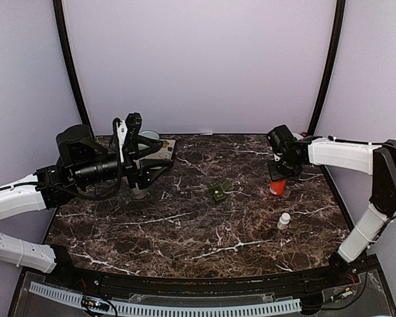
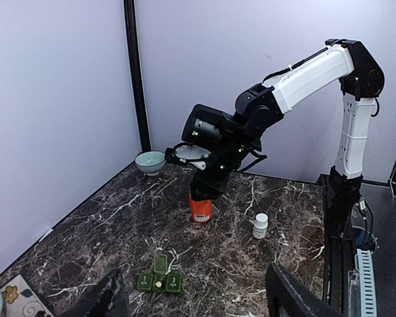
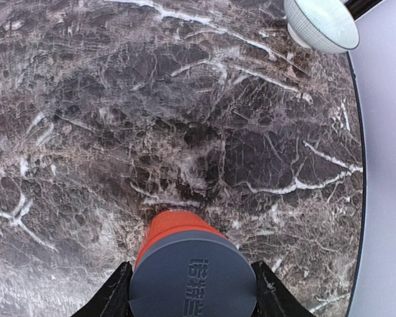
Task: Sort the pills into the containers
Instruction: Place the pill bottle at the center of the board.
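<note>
My right gripper (image 1: 278, 178) is shut on the grey cap of an orange pill bottle (image 1: 278, 188) that stands upright on the marble table's right side. In the right wrist view its fingers (image 3: 115, 294) press both sides of the cap of that bottle (image 3: 175, 228). A green pill organiser (image 1: 218, 191) lies mid-table with one lid flipped open and a pale pill in its middle cell (image 2: 158, 284). A small white bottle (image 1: 284, 220) stands nearer the front right. My left gripper (image 1: 156, 168) hovers at the left, open and holding nothing, its fingers (image 2: 105, 297) wide apart.
A pale bowl (image 2: 150, 162) sits in the back right corner behind the right arm, also seen from the right wrist (image 3: 320, 23). A floral mat (image 2: 13, 294) lies at the back left beside my left gripper. The table's right edge (image 3: 356, 198) runs close to the orange bottle.
</note>
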Action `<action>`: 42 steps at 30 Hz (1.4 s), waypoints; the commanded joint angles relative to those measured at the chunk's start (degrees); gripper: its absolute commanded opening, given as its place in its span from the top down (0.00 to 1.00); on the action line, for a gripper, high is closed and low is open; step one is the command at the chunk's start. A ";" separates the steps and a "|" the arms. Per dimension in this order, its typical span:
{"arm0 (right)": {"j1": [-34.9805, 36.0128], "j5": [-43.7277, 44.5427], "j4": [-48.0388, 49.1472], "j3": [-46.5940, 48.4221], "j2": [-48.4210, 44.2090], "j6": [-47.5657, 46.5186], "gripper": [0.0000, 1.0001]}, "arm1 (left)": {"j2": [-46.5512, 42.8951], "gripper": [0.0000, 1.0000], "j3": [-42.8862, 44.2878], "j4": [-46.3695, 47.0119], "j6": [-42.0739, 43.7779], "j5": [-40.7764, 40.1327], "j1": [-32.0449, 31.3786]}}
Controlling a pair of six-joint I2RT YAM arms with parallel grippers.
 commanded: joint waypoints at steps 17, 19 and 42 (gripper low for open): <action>-1.44 -2.49 4.69 -4.16 -3.65 2.16 0.47 | 0.15 0.27 -0.61 1.94 -1.16 1.53 0.08; -1.49 -2.36 4.61 -4.11 -4.01 2.28 0.45 | 0.15 0.27 -0.64 1.84 -1.29 1.54 0.08; -2.23 -3.36 4.43 -2.87 -8.99 2.84 0.22 | 0.96 0.27 -0.79 1.72 -1.41 1.59 0.07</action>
